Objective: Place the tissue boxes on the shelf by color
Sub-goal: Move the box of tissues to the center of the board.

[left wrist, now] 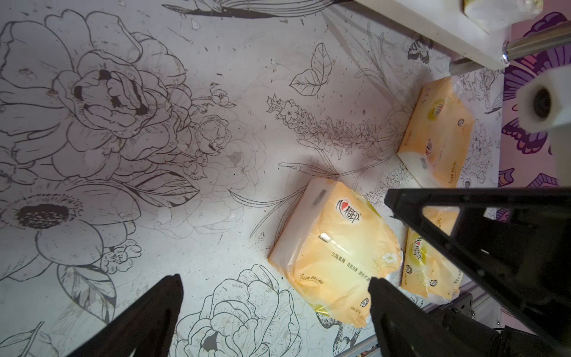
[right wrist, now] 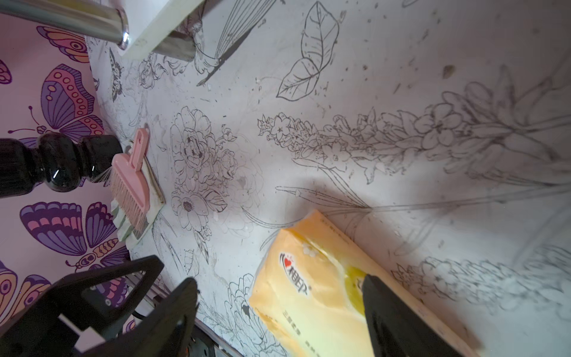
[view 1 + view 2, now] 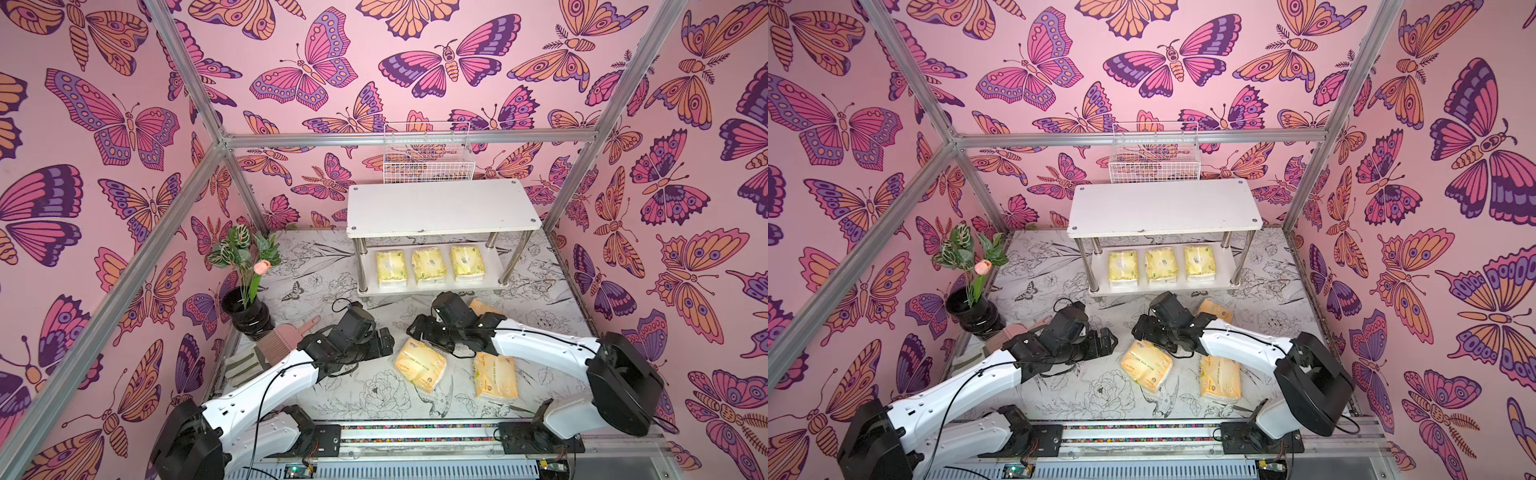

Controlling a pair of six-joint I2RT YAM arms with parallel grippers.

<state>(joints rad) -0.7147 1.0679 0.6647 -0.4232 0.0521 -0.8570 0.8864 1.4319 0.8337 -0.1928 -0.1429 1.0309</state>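
Observation:
Three pale yellow tissue boxes [image 3: 390, 268] [image 3: 428, 265] [image 3: 467, 262] lie in a row on the lower board of the white shelf [image 3: 440, 208]; its top board is bare. Three orange ones lie on the table: one in the middle [image 3: 419, 363], one to its right [image 3: 494, 376], and one [image 3: 482, 307] half hidden behind the right arm. My right gripper [image 2: 281, 309] is open and low over the middle orange pack [image 2: 309, 293], which reaches out under and past one finger. My left gripper [image 1: 275, 309] is open beside that pack [image 1: 333, 247], holding nothing.
A black vase with a plant [image 3: 245, 311], a pink brush [image 3: 286, 336] and a folded cloth [image 3: 243, 365] sit at the table's left edge. A white wire basket [image 3: 428, 153] hangs on the back wall above the shelf. Aluminium frame posts stand at the corners.

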